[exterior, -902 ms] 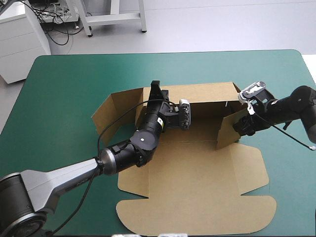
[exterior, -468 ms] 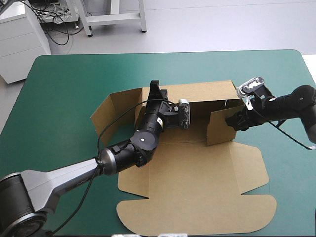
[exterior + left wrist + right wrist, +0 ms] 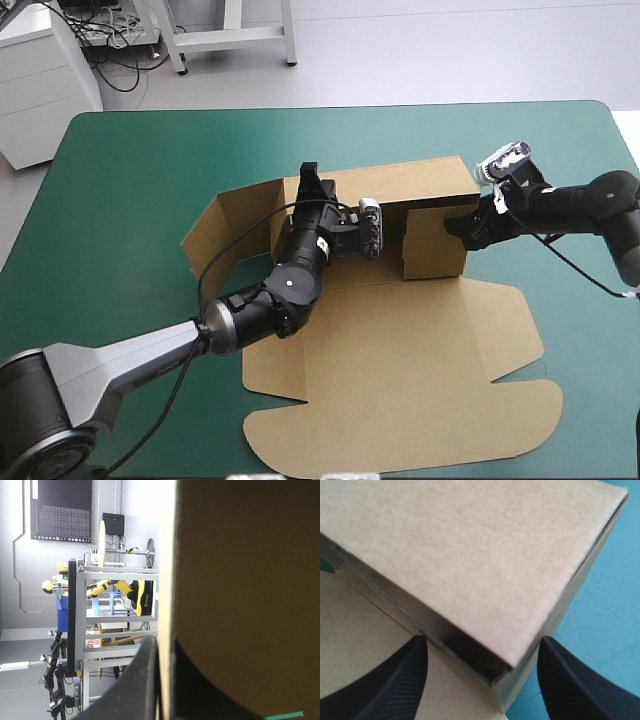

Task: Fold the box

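Observation:
The brown box [image 3: 400, 350] lies mid-table with its back wall [image 3: 425, 183] raised. My left gripper [image 3: 312, 182] reaches over the wall's left end and is shut on it; in the left wrist view one black finger [image 3: 132, 690] presses against the board's edge [image 3: 170, 580]. The right side flap [image 3: 435, 242] stands folded inward across the box's open front. My right gripper [image 3: 460, 226] is open at that flap's outer face. In the right wrist view the folded corner [image 3: 495, 672] sits between the spread fingers of my right gripper [image 3: 482, 645].
The left side flap [image 3: 212, 240] stands half raised and angled outward. The lid panel [image 3: 400, 430] with rounded tabs lies flat toward the table's near edge. Teal-green cover [image 3: 130, 180] shows around the board on all sides.
My right gripper has moved left, swinging the right side flap inward until it stands across the open front. The left gripper has kept its hold in place.

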Available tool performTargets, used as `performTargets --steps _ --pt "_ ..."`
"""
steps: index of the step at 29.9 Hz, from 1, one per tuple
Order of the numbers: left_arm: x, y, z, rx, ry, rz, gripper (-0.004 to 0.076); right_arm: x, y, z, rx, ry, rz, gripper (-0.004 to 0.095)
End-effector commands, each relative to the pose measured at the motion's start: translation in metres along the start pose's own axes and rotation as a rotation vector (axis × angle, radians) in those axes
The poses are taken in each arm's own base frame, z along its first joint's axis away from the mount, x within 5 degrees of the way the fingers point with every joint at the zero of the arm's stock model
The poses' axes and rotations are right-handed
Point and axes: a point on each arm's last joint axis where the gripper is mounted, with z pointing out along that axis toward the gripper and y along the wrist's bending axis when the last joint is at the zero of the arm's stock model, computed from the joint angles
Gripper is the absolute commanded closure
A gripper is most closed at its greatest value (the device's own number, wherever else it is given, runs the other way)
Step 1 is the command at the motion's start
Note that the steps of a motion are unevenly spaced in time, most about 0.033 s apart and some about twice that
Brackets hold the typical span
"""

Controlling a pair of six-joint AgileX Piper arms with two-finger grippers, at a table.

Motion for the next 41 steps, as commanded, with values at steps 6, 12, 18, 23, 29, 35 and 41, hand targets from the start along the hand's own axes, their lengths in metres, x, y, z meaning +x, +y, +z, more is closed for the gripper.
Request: performTargets --steps 6,12,18,23,29,35,41 --pt "-0.001 0.027 -0.013 -0.095 -0.016 -0.031 0.0756 -0.025 0.002 0.007 0.105 -0.138 -0.013 0.0327" --pt "-0.001 0.027 -0.013 -0.095 -0.017 -0.031 0.0756 -0.029 -0.002 0.006 0.146 -0.186 -0.032 0.0336" --pt "-0.001 0.027 -0.013 -0.094 -0.019 -0.031 0.0756 -0.032 -0.002 0.006 0.149 -0.21 -0.08 0.0346" --pt "-0.001 0.027 -0.013 -0.094 -0.019 -0.031 0.0756 -0.031 0.001 0.006 0.121 -0.205 -0.078 0.0565" --pt "-0.001 0.028 -0.013 -0.104 -0.012 -0.025 0.0756 -0.03 0.003 0.006 0.091 -0.192 -0.086 0.0919" --pt "-0.001 0.029 -0.013 -0.11 -0.019 -0.015 0.0756 -0.029 0.004 0.007 0.087 -0.185 -0.092 0.0931" --pt "-0.002 0.029 -0.015 -0.095 -0.028 -0.034 0.0677 -0.029 0.004 0.007 0.088 -0.183 -0.09 0.0931"
